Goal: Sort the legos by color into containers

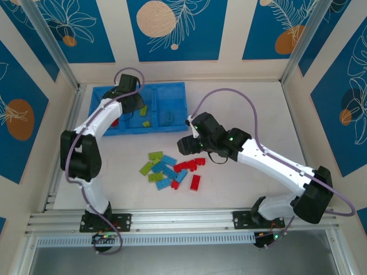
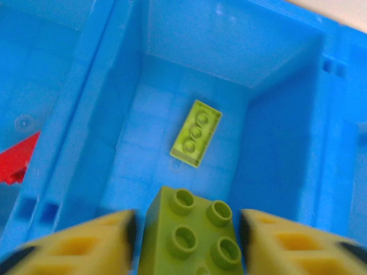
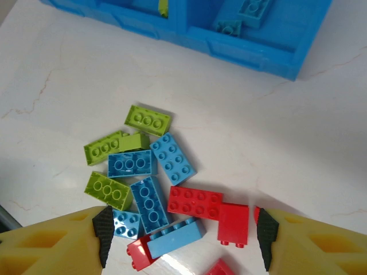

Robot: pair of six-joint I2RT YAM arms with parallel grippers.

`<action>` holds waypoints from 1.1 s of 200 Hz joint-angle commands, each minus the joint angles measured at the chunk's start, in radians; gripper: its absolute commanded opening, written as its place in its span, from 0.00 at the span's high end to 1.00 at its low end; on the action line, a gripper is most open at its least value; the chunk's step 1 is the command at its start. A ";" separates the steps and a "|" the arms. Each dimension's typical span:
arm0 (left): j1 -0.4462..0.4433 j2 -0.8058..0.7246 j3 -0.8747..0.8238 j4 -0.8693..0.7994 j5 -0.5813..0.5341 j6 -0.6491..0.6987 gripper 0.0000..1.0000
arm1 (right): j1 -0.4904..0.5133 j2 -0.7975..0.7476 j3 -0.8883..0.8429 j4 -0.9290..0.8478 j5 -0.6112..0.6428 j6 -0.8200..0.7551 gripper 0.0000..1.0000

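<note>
L gripper over mid compartment w/ green lego btwn jaws, grip unclear; drop step, next: open fully, retract.

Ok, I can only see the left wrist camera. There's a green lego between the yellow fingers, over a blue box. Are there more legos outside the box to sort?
Observer: Yes. A pile of legos lies on the table in front of the tray, with green, blue and red all mixed together.
Operator: What's the other arm doing?
Observer: The right gripper hangs open high above that pile, over the red bricks.
Operator: Is anything in the box on my right?
Observer: Yes, some light blue bricks lie in the right compartment.
</note>
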 commanded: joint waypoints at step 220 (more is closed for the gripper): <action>-0.273 -0.943 -0.614 -0.269 0.248 0.549 0.00 | 0.053 0.524 0.154 0.077 -0.108 -0.201 0.26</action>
